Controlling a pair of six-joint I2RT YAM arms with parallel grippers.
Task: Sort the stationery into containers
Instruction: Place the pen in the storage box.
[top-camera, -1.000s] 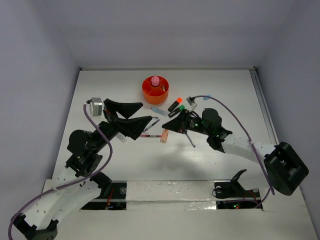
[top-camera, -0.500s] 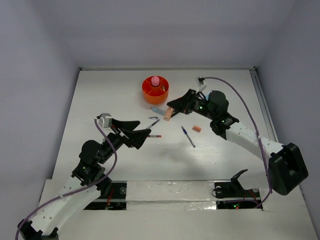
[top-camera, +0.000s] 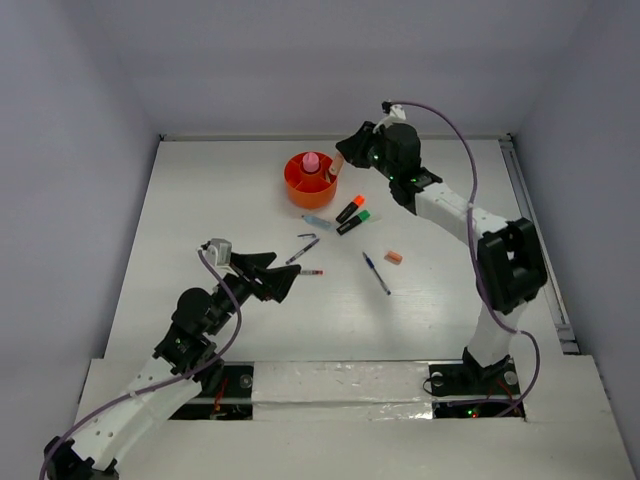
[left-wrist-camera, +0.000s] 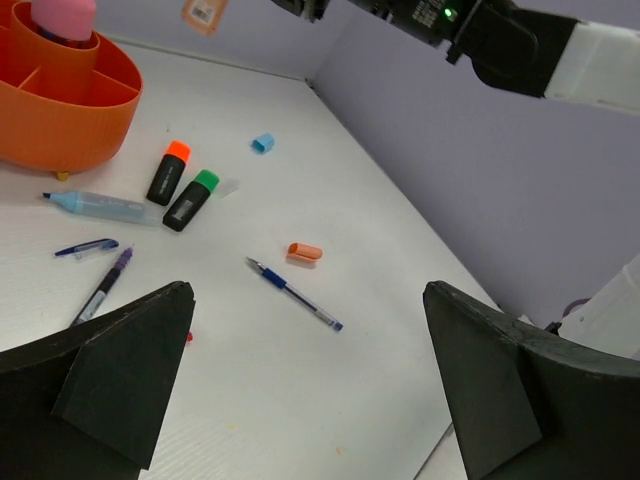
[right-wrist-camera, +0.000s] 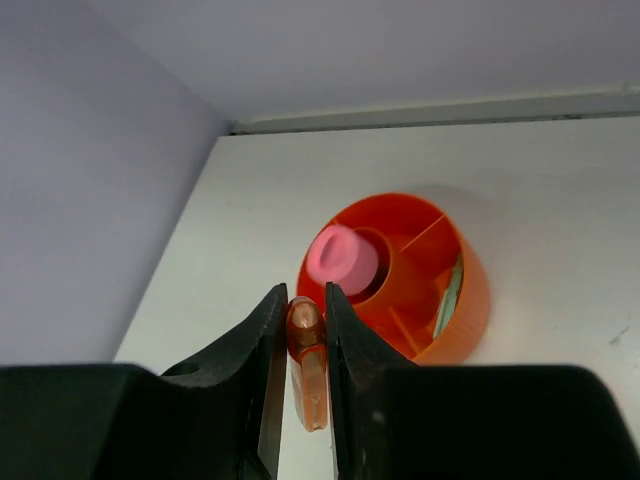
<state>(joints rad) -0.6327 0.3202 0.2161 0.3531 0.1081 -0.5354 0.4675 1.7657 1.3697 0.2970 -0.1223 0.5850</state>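
1. Left arm low, reaching forward. Left gripper (top-camera: 281, 274) jaws wide, empty, just short of loose pens (top-camera: 303, 248).
2. Cup (top-camera: 298, 190) at far centre, pink bottle (top-camera: 311, 161) in its middle well.
3. Right arm stretched far and leftward. Right gripper (top-camera: 338, 160) pinches peach marker (right-wrist-camera: 308, 372) by cup's rim.
4. Markers (top-camera: 349, 210) lie on table right of cup.

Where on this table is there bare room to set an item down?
Free: the far-left stretch of table beside the orange cup; the band between the blue pen and the near edge. Crowded: markers and pens just below the cup.
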